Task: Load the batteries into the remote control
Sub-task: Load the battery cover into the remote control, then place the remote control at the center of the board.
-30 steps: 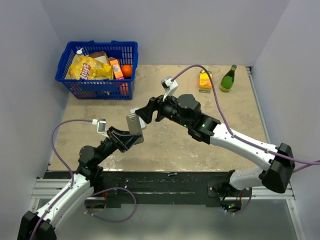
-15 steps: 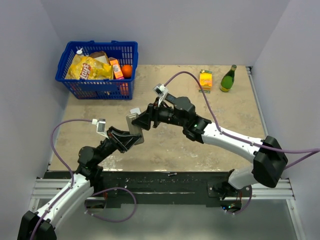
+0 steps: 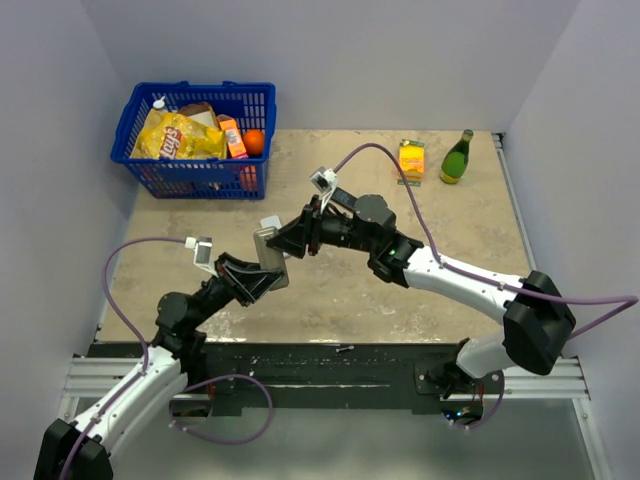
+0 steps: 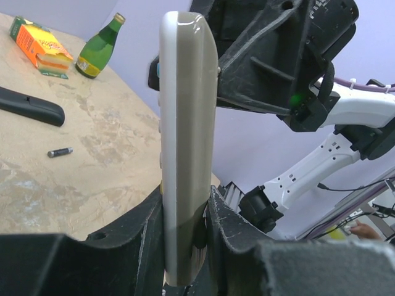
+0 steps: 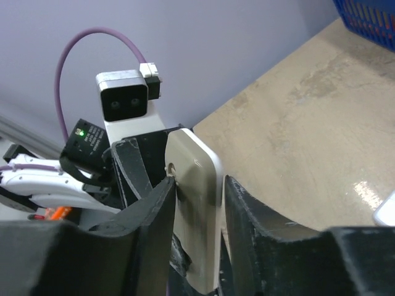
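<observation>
One battery point(image 4: 60, 152): lies flat and loose on the table point(image 3: 330, 300), well apart from the remote; not loaded.
Other batteries: none that you can pick out in any view.
Remote point(image 4: 185, 123): held off the table, upright, left of centre; your left gripper point(image 4: 184, 216) clamps its lower end.
Right gripper point(image 5: 199, 185): fingers set narrow either side of the remote's upper end; you cannot tell whether they press on it.
Compartment: you cannot tell whether it is open or covered; only the pale back and one edge show.
Progress: early, by my judgement. The remote is presented between the arms, and neither gripper carries a cell. Picking up and seating each battery is all left to do.
Left wrist view alone: shows you the battery; a dark bar-shaped object point(image 4: 31, 106) lying beyond it on the table shows in the top view too.
Top view alone: shows the blue basket point(image 3: 190, 178) at far left and both arms meeting at the remote; the battery does not show there.
Both views: orange box point(image 4: 40, 46) and green bottle point(image 4: 99, 52), at upper right in the top view and upper left in the left wrist view.
Right wrist view alone: shows how the fingers sit at the remote's top corner.
</observation>
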